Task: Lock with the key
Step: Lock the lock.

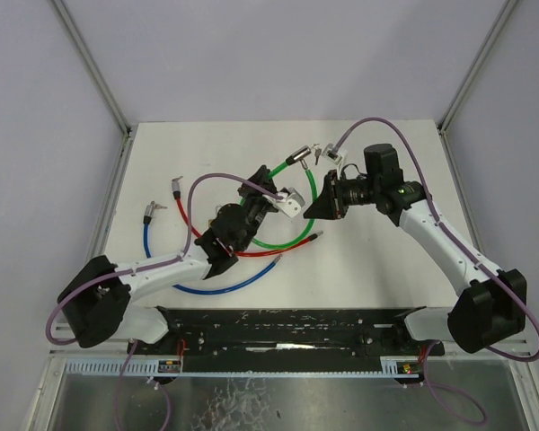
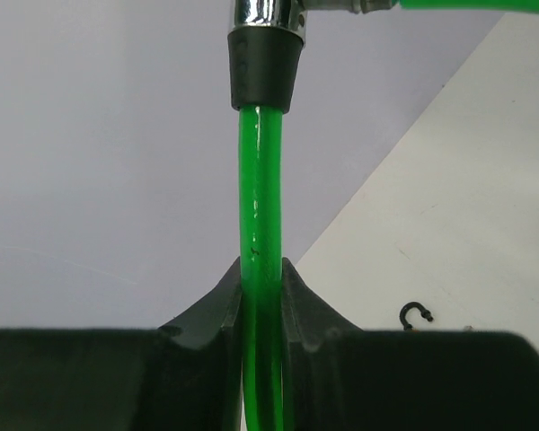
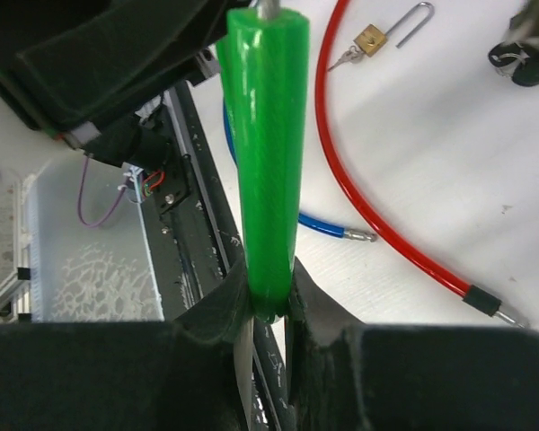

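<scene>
We hold green plastic-coated cable lock [image 2: 260, 197], ends apparently joined.
L gripper [image 2: 262, 271], R gripper [image 3: 269, 298] both clamp it; locking step pending.

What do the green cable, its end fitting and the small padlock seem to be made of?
The green cable: glossy translucent plastic sheath, judging by its highlights; core hidden. The end fitting: mirror-bright metal, probably chromed. The padlock: brass-coloured body, silvery metal shackle.

I see right gripper [image 3: 268, 310] pinching end of green cable [image 3: 265, 162], cable upright between pads. Red cable [image 3: 359, 206] arcs across white table [image 3: 449, 162] behind, metal tip lower right. Blue cable [image 3: 319, 224] tip just left of red. Brass padlock [image 3: 371, 39] top centre; black-headed keys [image 3: 521, 67] top right, blurred.
</scene>
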You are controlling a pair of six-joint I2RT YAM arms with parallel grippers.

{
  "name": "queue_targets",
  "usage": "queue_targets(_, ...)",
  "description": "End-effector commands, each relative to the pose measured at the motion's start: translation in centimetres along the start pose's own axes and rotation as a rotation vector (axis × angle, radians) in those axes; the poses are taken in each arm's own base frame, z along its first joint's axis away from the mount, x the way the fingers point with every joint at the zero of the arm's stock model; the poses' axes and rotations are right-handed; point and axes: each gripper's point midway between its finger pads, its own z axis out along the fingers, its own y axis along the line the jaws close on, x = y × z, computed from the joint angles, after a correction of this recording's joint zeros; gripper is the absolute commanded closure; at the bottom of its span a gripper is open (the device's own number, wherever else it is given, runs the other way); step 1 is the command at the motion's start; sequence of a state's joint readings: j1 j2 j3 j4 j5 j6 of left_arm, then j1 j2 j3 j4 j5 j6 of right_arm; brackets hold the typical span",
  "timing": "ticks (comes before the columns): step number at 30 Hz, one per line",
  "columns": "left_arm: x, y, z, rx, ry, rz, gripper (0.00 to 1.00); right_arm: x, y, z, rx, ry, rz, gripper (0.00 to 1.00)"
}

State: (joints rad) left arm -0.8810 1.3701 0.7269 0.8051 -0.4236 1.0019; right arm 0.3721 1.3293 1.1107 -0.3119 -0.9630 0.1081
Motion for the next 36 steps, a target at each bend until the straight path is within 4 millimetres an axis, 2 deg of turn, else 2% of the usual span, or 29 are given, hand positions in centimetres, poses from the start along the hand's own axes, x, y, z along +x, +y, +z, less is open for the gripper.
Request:
queue_targets(1, -2.2, -4.8, -0.7, 0.259, -0.115, -0.040, 1.00, -5.7, 1.5, -1.3, 0.023, -0.131, -0.247, 1.00)
queue_targets(5, -2.3, -5.2, -0.9, 0.300, -0.122, -0.053, 1.00, -5.8, 1.3, -1.4, 0.032, -0.131, -0.249, 1.00)
queue_targets(9, -2.0, -4.7, -0.9, 0.279, -0.111, -0.049, 1.00, -6.0, 1.5, -1.7, 0.018, -0.143, -0.234, 1.00)
queue_targets(15, -0.5, -3.1, -0.6, 0.123, -0.040, 0.097, 1.00, -6.2, 5.0, -2.2, -0.181, -0.157, -0.196, 1.00)
queue_targets(23, -0.1, -2.7, -0.5, 0.043, -0.018, 0.186, 1.00, -6.1, 6.6, -2.6, -0.262, -0.153, -0.191, 1.00)
queue_targets(26, -0.6, -3.0, -0.7, 0.063, -0.044, 0.169, 1.00, -6.1, 5.8, -2.3, -0.223, -0.161, -0.185, 1.00)
queue_targets(31, -2.0, -3.0, -1.4, 0.104, -0.116, 0.087, 1.00, -6.0, 2.6, -1.7, -0.073, -0.157, -0.185, 1.00)
queue_targets(36, -2.9, -2.9, -1.8, 0.133, -0.145, 0.044, 1.00, -5.6, 0.0, -1.4, 0.037, -0.166, -0.256, 1.00)
